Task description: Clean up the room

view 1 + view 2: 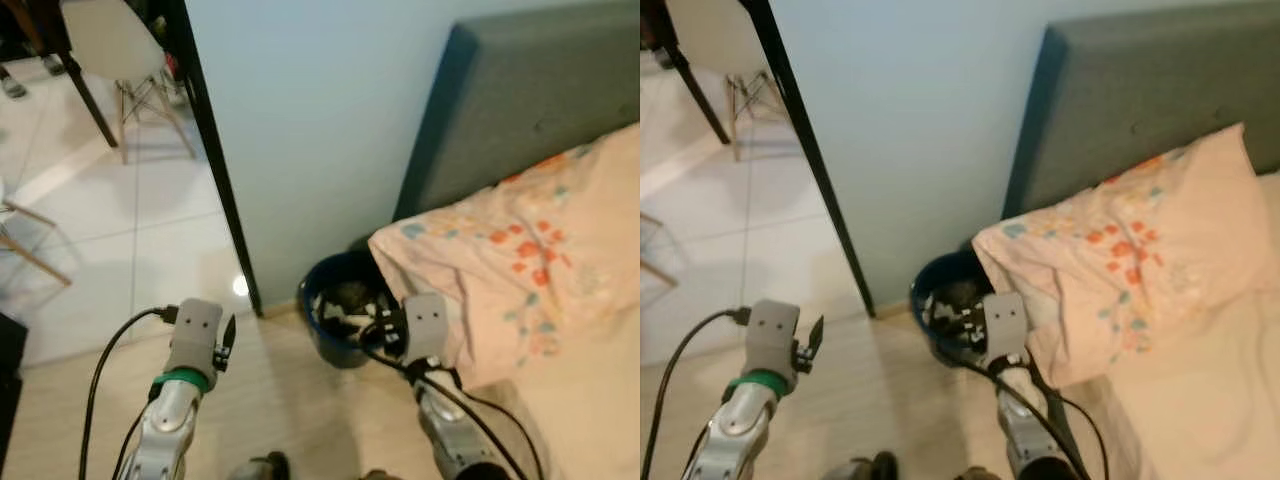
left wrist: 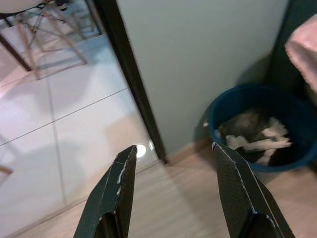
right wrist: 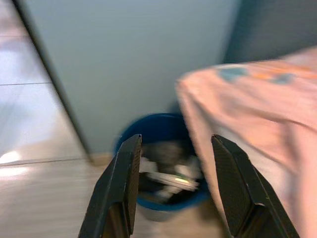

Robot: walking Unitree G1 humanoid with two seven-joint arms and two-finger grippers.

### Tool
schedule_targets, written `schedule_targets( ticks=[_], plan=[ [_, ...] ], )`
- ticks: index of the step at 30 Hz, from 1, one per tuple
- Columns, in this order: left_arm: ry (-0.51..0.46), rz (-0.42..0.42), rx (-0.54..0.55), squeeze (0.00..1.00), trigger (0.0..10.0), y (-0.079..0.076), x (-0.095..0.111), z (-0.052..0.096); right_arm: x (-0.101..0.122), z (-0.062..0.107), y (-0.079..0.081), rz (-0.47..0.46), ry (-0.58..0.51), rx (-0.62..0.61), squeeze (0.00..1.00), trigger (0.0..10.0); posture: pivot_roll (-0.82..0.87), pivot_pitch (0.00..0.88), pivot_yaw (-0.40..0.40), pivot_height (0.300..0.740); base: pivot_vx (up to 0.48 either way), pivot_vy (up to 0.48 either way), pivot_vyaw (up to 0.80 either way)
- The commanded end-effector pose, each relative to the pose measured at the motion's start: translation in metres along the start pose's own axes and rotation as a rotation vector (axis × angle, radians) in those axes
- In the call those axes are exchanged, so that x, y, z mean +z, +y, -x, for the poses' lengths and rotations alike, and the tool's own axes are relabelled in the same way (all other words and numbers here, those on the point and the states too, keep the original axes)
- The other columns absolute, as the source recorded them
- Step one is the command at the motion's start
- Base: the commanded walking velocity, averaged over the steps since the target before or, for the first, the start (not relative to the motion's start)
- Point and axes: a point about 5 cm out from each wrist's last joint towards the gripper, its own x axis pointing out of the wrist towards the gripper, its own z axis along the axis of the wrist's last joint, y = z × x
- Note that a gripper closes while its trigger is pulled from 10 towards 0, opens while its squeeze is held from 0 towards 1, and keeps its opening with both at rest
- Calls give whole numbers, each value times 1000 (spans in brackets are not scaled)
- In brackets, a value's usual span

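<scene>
One blue bin (image 1: 335, 310) is the thing this clean-up seems to turn on: it stands on the pale wood floor (image 1: 270, 400) in the corner where the light blue wall (image 1: 320, 120) meets the grey headboard (image 1: 520, 110), tucked just beside the overhanging edge of the floral bedcover (image 1: 510, 250), and it already holds crumpled white and grey scraps (image 2: 255, 134). Those scraps look like paper or tissue, so they would likely be light, soft and easily crushed, best pinched at a bunched fold; the bin itself looks like thin stiff plastic, probably light, and its upper rim would be the natural place to take hold if it had to be moved, though the cover crowds one side. The right gripper (image 3: 173, 193) hangs just above and in front of the bin with its two black fingers spread wide and nothing between them. The left gripper (image 2: 173, 198) hovers over the floor to the bin's left, near the black door frame (image 1: 215, 160), likewise splayed and empty. Beyond the frame lie white tiles (image 1: 120, 220) and a white chair (image 1: 110, 40), well apart from the bin
</scene>
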Motion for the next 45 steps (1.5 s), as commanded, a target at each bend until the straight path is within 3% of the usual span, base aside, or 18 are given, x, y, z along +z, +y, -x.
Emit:
schedule_targets(
  ticks=[1, 38, 45],
  plan=[
    [30, -6, 10, 0, 10000, 4, -7, 4, -5, 3, 9, -8, 20, 21, 0, 10000, 8, 69, 42, 740, -251, 0, 0],
    [32, 2, 7, 0, 10000, 2, -6, 5, -5, 4, 8, -4, 24, 23, 0, 10000, 4, 72, 36, 740, -252, 0, 0],
    [39, 0, 4, 0, 10000, 1, -7, 4, -5, 3, 7, 2, 24, 24, 0, 10000, 2, 62, 33, 740, 0, 0, 0]
  ],
)
